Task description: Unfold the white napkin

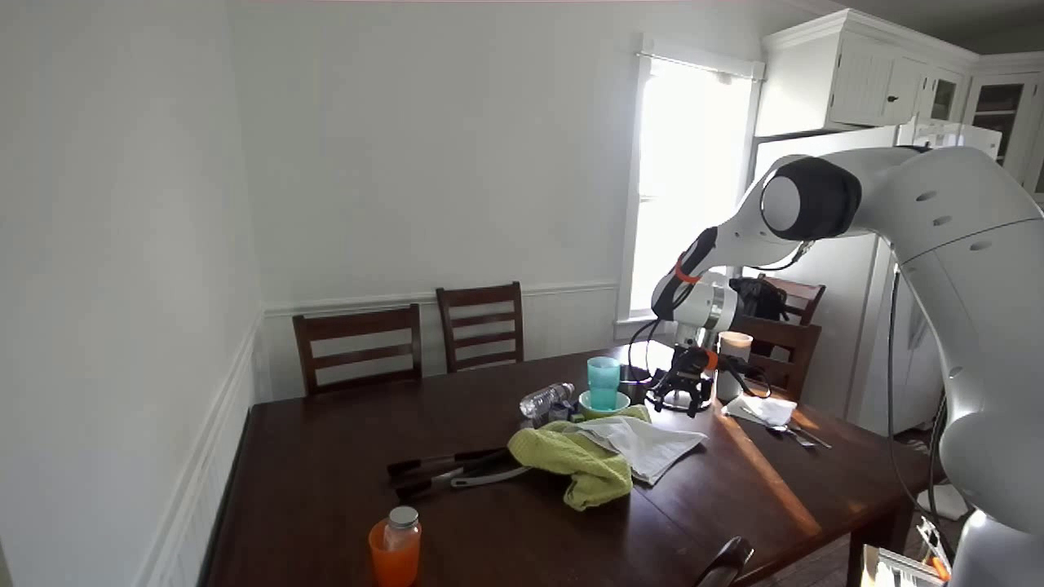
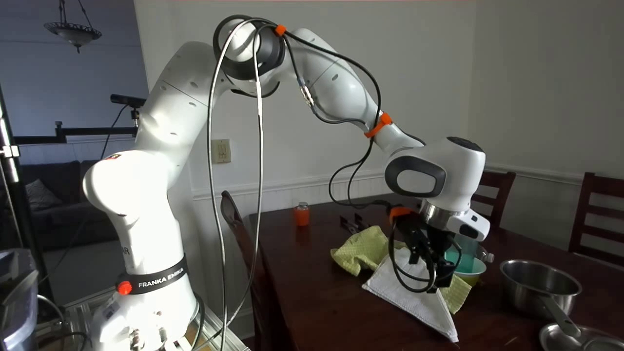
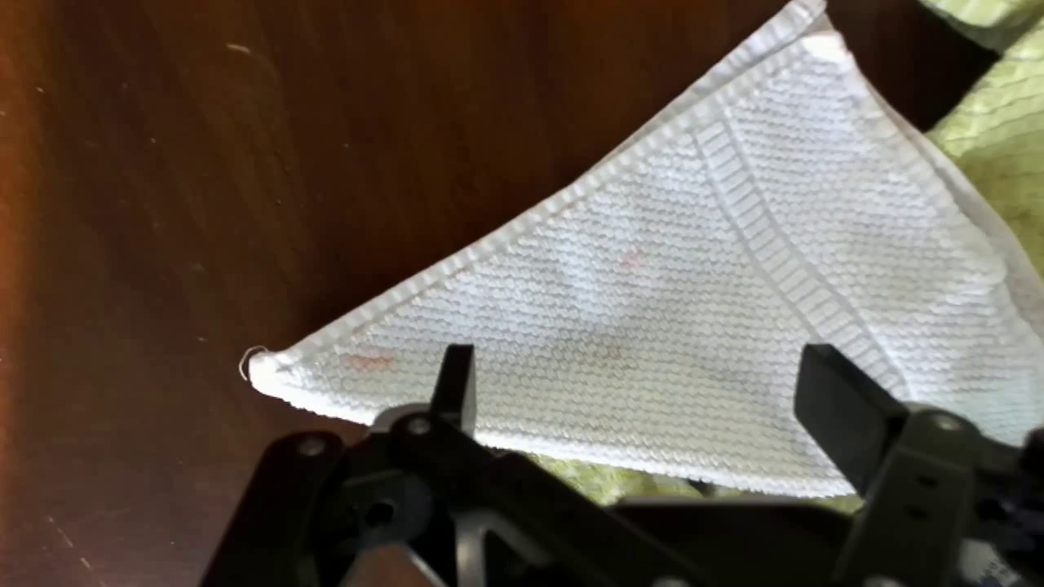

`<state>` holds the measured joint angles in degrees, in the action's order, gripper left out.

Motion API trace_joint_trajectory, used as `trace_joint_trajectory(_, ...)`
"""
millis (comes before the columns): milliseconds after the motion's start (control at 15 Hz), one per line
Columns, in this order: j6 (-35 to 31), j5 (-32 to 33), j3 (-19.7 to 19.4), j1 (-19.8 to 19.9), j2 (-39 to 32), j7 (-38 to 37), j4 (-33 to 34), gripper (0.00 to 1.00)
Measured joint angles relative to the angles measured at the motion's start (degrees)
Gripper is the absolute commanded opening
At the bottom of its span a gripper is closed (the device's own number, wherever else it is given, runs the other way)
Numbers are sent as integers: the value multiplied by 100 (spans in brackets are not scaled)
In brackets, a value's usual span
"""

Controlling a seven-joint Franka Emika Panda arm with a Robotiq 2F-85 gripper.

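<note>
The white napkin [image 1: 648,444] lies folded in a triangle-like shape on the dark table, partly over a green cloth [image 1: 575,465]. In an exterior view the napkin [image 2: 414,298] is partly hidden behind my gripper and its cables. In the wrist view the napkin [image 3: 620,326] has a pointed corner at the left and doubled edges at the upper right. My gripper [image 3: 636,367] is open, with nothing between its fingers. It points down above the napkin's lower edge in the wrist view. The gripper [image 1: 679,403] shows above the table in an exterior view.
A teal cup [image 1: 603,383] in a bowl [image 1: 621,404] and a clear bottle [image 1: 546,399] on its side are close to the gripper. A metal pot [image 2: 538,287] is nearby. Dark-handled utensils [image 1: 440,465] and an orange cup [image 1: 395,558] lie farther off. A second white cloth [image 1: 760,409] lies near spoons.
</note>
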<state>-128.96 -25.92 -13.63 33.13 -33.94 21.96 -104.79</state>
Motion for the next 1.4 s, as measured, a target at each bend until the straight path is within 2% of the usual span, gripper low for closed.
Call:
trace_joint_trajectory(133,-1,177,3,0,-58,-103,1,100)
trace_joint_trajectory(200,-1,235,5,0,-85,-153,2,75)
trace_joint_trajectory(267,-1,270,10,0,-116,-201,4,74)
trace_joint_trajectory(333,-1,280,16,0,-148,-232,6,68)
trace_joint_trajectory(533,-6,281,41,0,-236,-328,11,44)
trace_joint_trajectory(933,-266,281,120,0,-388,-426,55,3)
trace_joint_trajectory(1067,-513,279,154,31,-485,-426,72,0)
trace_joint_trajectory(1400,-831,280,214,131,-735,-426,89,0)
